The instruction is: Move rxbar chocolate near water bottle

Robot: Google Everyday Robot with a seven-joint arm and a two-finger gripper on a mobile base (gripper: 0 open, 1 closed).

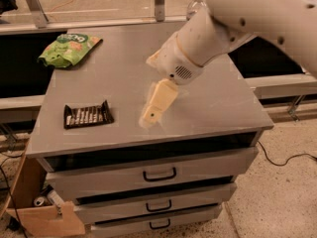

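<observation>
The rxbar chocolate, a flat black wrapper with pale lettering, lies on the grey cabinet top near its front left. The water bottle stands at the back, mostly hidden behind my white arm; only its cap and shoulder show. My gripper hangs above the front middle of the top, pointing down and to the left. It is to the right of the bar and apart from it, and holds nothing that I can see.
A green snack bag lies at the back left corner. The cabinet has three drawers with dark handles. A cardboard box sits on the floor at the left. A cable runs on the floor at the right.
</observation>
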